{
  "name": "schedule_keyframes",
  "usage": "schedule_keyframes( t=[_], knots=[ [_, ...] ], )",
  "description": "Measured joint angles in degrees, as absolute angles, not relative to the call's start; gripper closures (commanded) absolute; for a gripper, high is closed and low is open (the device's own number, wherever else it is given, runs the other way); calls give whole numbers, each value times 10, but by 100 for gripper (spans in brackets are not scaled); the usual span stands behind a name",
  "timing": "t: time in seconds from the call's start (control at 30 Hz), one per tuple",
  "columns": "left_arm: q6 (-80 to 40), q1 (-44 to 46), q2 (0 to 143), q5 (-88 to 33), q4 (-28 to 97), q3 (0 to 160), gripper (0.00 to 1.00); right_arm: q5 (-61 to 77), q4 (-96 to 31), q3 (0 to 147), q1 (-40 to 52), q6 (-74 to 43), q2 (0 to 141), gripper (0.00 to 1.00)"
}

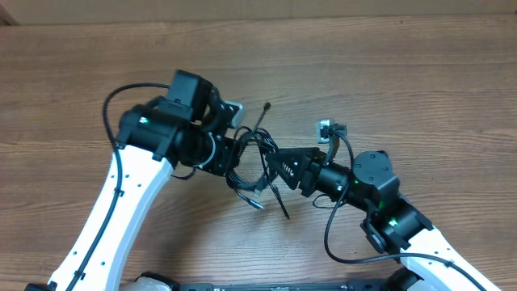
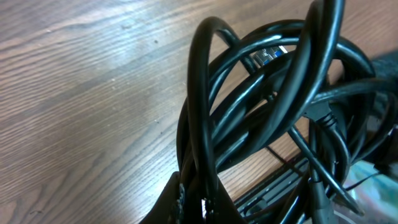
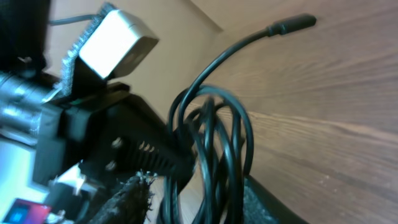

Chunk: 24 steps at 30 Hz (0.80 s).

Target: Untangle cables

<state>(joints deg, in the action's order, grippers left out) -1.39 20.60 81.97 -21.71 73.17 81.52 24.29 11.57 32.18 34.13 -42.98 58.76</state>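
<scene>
Both arms rise from the near edge of the bench (image 1: 420,65) and meet a little short of its middle, slightly toward the left edge. Nearest the near edge, two loose ends (image 1: 260,202) of the cables (image 1: 257,144) hang above the wood. Just beyond them the cables form one knotted bundle of loops, held off the surface between the two grippers. The left gripper (image 1: 233,153) meets the bundle from the left-edge side. In the left wrist view several strands converge at its fingertips (image 2: 171,199), so its jaws appear closed on the cables. The right gripper (image 1: 279,166) meets the bundle from the right-edge side. In the right wrist view its textured pad (image 3: 134,199) stands on one side of the loops and the other finger on the opposite side, and whether they press or only bracket the bundle cannot be told. Farthest out, one plug (image 1: 266,105) sticks up toward the far edge, free of the knot. The step in hand is judged to be drawing the bundle apart. It is best done with one gripper anchoring a single strand while the other pulls slowly along the bench, since a hard pull would likely tighten the knot. The free plug is the likeliest end to feed back through the loops.
</scene>
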Motion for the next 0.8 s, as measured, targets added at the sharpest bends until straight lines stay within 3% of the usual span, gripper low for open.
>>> schedule_keyframes(
  t=[0.07, 0.13, 0.3, 0.53, 0.8],
  knots=[
    [-16, 219, 820, -209, 732, 812, 96, 231, 115, 322, 344, -426, 597, 76],
    [-18, 227, 820, -203, 730, 811, 96, 218, 114, 322, 345, -422, 604, 96],
    [-18, 239, 820, -190, 713, 809, 96, 232, 133, 322, 342, -437, 606, 96],
    [-51, 248, 820, -206, 586, 800, 96, 356, 171, 323, 328, -460, 606, 96],
    [-139, 256, 811, -237, 530, 799, 96, 421, 196, 333, 314, -456, 608, 95]
  ],
)
